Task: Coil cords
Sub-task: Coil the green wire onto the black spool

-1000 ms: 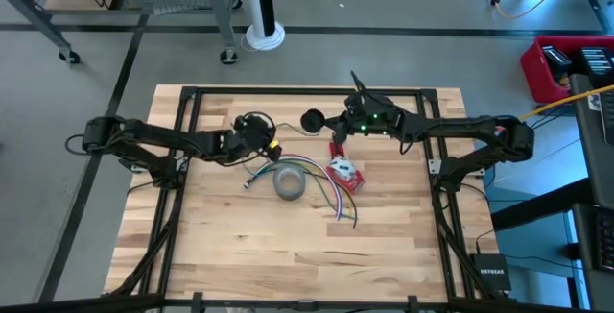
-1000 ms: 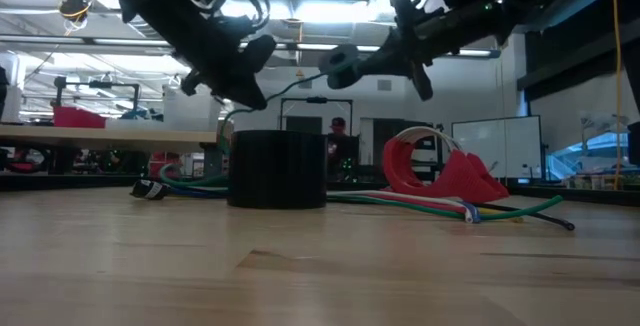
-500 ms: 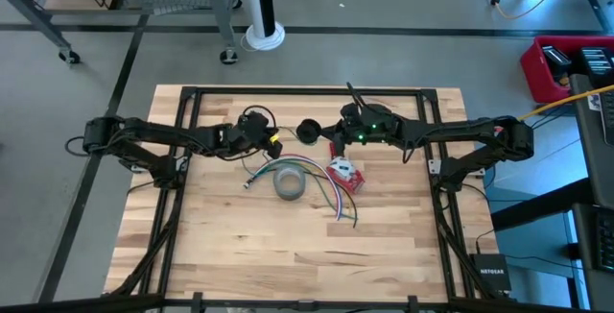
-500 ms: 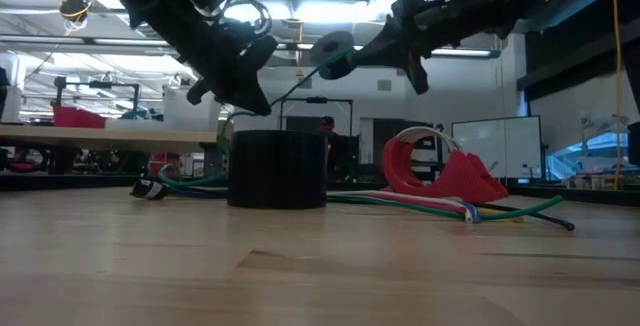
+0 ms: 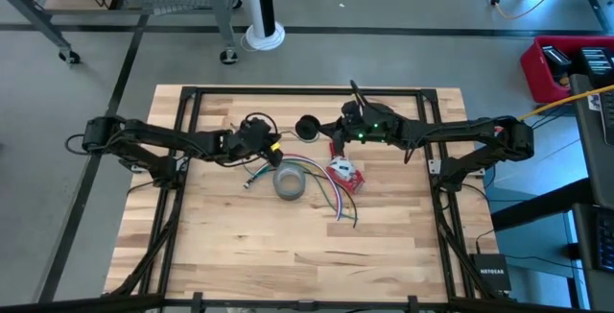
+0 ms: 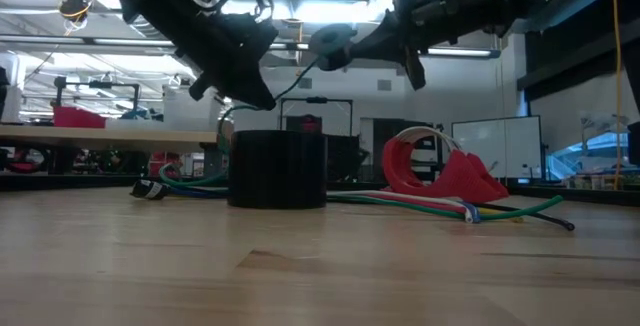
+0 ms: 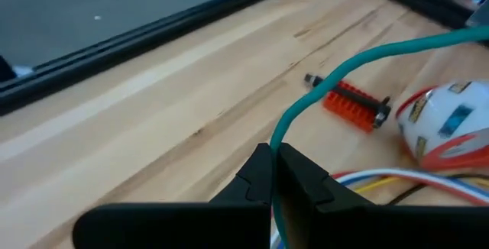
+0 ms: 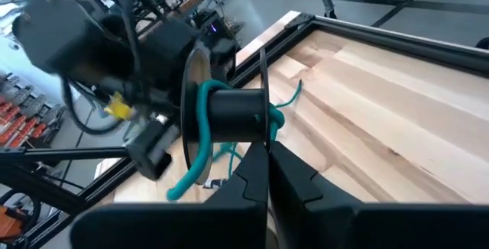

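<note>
Left gripper (image 5: 271,146), high view: shut on the green cord (image 5: 286,164) beside the grey tape roll (image 5: 290,182). My right gripper (image 5: 331,132) is closed on a black spool (image 5: 308,127) above the table (image 5: 240,246).

Low view: both grippers are raised over the roll, with the cord running between them.

Left wrist view: fingers (image 7: 302,180) pinch the cord, which arcs away over a red plug (image 7: 353,105). Risk: thin cord could slip through.

Right wrist view: few green turns sit on the spool. Risk: slack could let them slide off a flange; a hard pull could drag loose cords.
</note>
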